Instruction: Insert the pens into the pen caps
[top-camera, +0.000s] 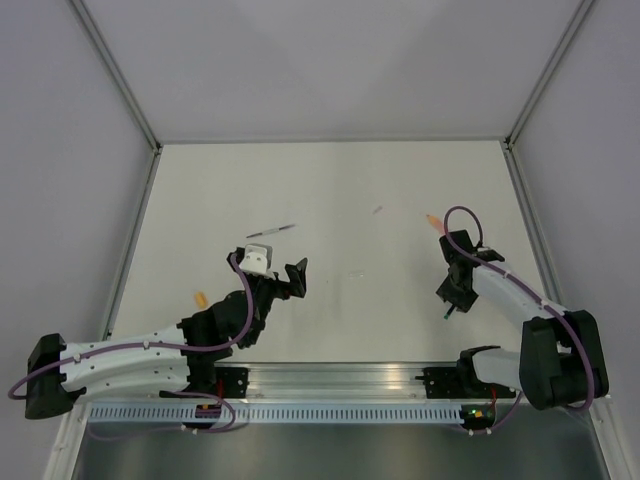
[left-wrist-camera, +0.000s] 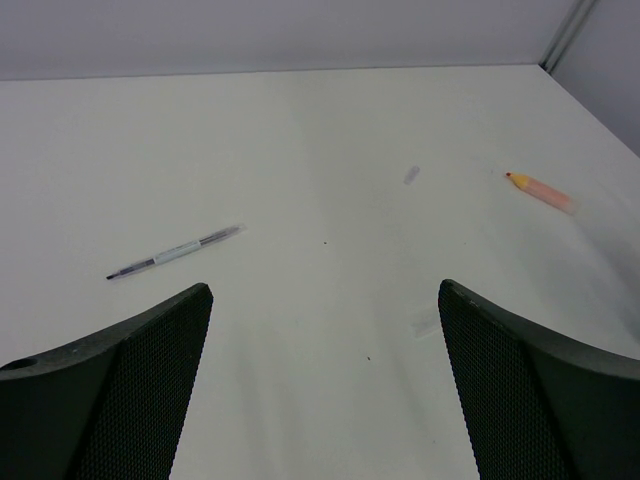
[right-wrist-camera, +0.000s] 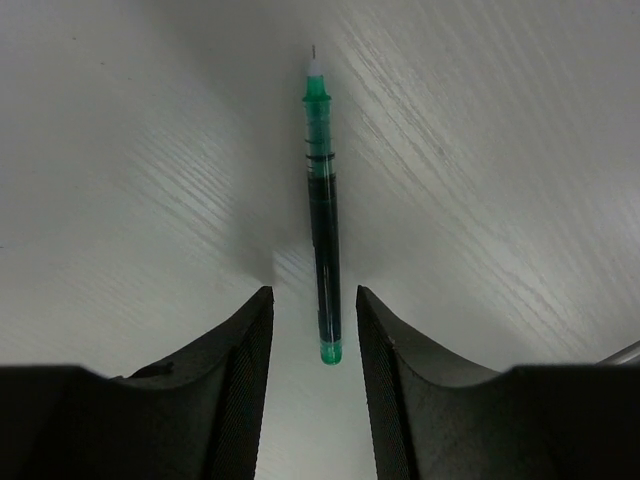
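One pen (top-camera: 272, 231) is lying left on the surface (top-camera: 330, 180), the marker (top-camera: 433, 220) far right, another pen (right-wrist-camera: 322, 200) between the right claw's (right-wrist-camera: 313, 292) jaws.

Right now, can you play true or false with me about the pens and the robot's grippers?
1. The green pen lies between the right gripper's fingers. True.
2. The left gripper holds the silver pen. False: it is open and empty, and that pen lies on the table, apart from it.
3. The silver pen touches the marker. False: they lie far apart.
4. The marker lies on the table. True.
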